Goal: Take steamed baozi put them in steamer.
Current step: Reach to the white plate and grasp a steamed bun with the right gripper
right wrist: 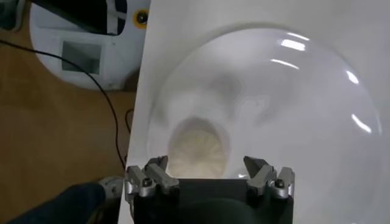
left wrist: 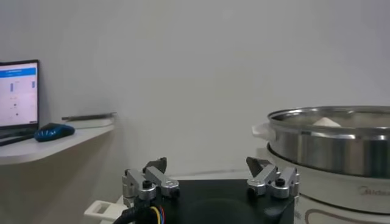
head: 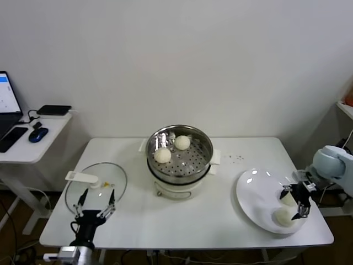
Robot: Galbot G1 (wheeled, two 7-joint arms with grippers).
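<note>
Far left: a side desk (head: pixel 33 146) carrying a laptop (head: pixel 8 102) and a blue mouse (head: pixel 38 133), apart from the white counter (head: pixel 182 221).

Left: my left claw (head: pixel 95 203) hovers at the counter's near left edge, its fingers spread wide and holding nothing; just beyond it lies the glass lid (head: pixel 96 187) with its white handle (head: pixel 81 177). In the left wrist view the same claw (left wrist: pixel 211 179) faces the wall, with the steamer's steel side (left wrist: pixel 332 146) off to one side.

Centre: the steamer (head: pixel 179 160) stands on its white base in the middle of the counter. Two steamed baozi (head: pixel 162 155) rest on its perforated tray, the second (head: pixel 182 142) farther back and near the first.

Right: the white plate (head: pixel 259 201) holds the other two buns. My right claw (head: pixel 295 204) is poised above the plate with fingers open, gripping nothing (one bun (head: pixel 283 217) lies directly under it, another (head: pixel 288 197) is partly hidden behind the fingers). The right wrist view looks straight down on a bun (right wrist: pixel 200 152) between the open fingers (right wrist: pixel 152 176).
</note>
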